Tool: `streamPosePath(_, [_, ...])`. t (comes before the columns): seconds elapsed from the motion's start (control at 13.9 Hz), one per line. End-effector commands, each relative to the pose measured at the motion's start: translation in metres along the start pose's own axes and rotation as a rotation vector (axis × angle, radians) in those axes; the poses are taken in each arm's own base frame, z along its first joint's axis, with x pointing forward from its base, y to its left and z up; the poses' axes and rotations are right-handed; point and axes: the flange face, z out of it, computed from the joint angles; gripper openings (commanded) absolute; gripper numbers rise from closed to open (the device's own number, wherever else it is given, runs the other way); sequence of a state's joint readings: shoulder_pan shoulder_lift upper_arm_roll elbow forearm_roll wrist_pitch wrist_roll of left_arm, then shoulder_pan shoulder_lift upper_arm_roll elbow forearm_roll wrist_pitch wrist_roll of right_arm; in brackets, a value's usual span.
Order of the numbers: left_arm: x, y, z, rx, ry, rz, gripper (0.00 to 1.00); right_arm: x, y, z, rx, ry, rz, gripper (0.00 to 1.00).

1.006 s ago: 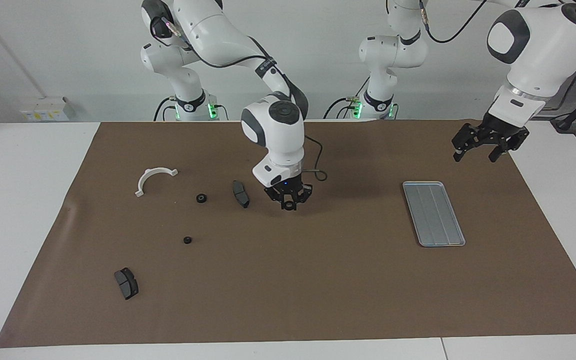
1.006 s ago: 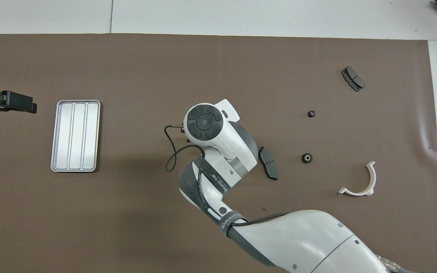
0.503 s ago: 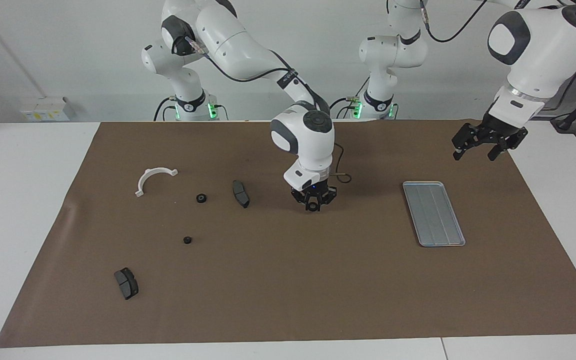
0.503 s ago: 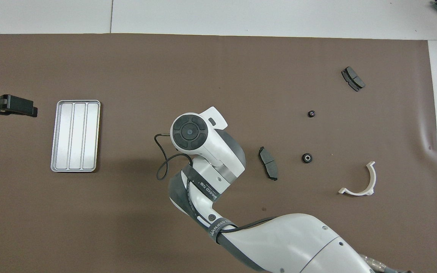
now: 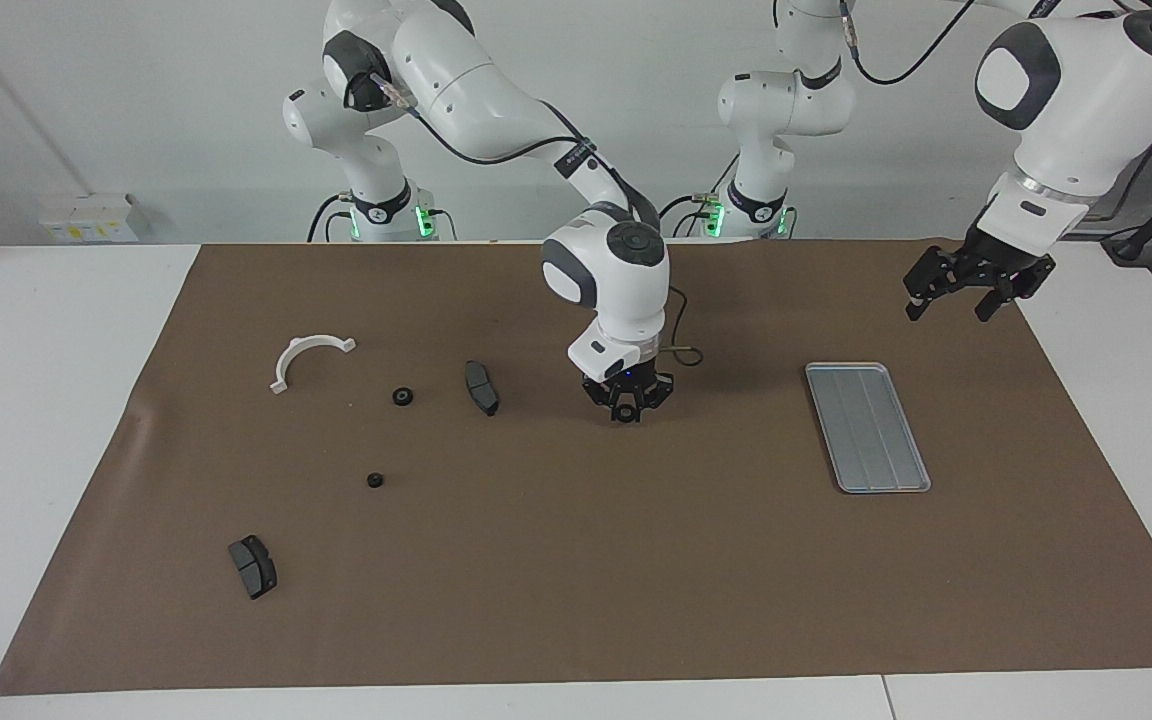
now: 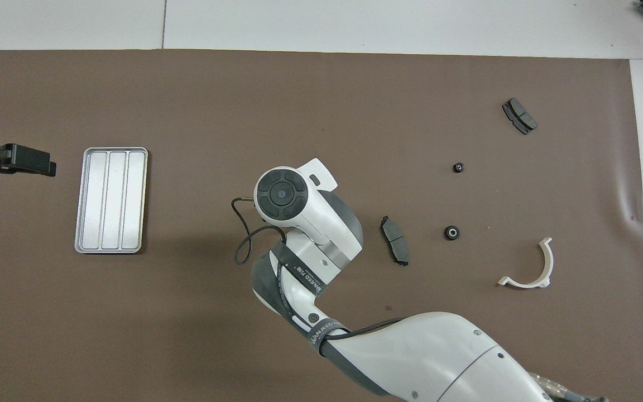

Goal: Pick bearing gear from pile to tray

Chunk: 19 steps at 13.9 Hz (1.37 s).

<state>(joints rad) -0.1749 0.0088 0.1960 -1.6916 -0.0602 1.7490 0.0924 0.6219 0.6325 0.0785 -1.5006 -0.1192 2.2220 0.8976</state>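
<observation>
My right gripper hangs low over the middle of the brown mat, its jaws opening. From overhead the right arm's wrist hides it. Two small black bearing gears lie in the pile toward the right arm's end, also seen from overhead. The silver ridged tray lies toward the left arm's end with nothing in it. My left gripper waits open in the air over the mat's edge beside the tray.
Two dark brake pads and a white half-ring bracket lie among the pile. The brown mat covers most of the white table. A loose cable loops off the right wrist.
The right gripper moved a little away from the brake pad toward the tray and is opening over the mat's middle. The left arm has stayed where it was.
</observation>
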Motion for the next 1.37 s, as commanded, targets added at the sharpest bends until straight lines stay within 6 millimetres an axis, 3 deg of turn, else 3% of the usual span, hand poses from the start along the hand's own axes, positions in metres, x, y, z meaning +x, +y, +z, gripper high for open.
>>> streamPosePath(0.0, [-0.010, 0.000, -0.001, -0.006, -0.006, 0.002, 1.00, 0.009, 0.012, -0.013, -0.015, 0.020, 0.032, 0.88])
streamPosePath(0.14, [-0.004, 0.011, 0.004, -0.004, -0.007, -0.027, 1.00, 0.029, 0.042, -0.029, -0.018, 0.029, 0.070, 0.91])
streamPosePath(0.22, [-0.001, 0.028, 0.006, -0.002, -0.006, -0.056, 1.00, 0.035, 0.062, -0.035, -0.026, 0.028, 0.077, 0.93])
streamPosePath(0.36, [0.006, 0.059, 0.017, 0.019, -0.023, -0.028, 1.00, 0.043, 0.122, -0.053, -0.046, 0.020, 0.045, 0.94])
streamPosePath(0.57, [0.013, 0.130, 0.043, 0.036, -0.041, -0.077, 1.00, 0.042, 0.194, -0.060, -0.072, -0.009, 0.013, 0.94])
streamPosePath(0.86, [0.011, 0.217, 0.084, 0.041, -0.020, -0.168, 1.00, 0.037, 0.257, -0.056, -0.097, -0.044, -0.040, 0.93])
streamPosePath(1.01, [0.001, 0.249, 0.104, 0.034, -0.004, -0.188, 1.00, 0.030, 0.275, -0.045, -0.095, -0.046, -0.060, 0.93])
streamPosePath(1.22, [-0.024, 0.296, 0.148, 0.021, 0.017, -0.219, 1.00, 0.023, 0.307, -0.029, -0.083, -0.034, -0.101, 0.93])
streamPosePath(1.29, [-0.029, 0.321, 0.181, 0.039, 0.004, -0.210, 1.00, 0.017, 0.313, -0.024, -0.079, -0.043, -0.116, 0.93])
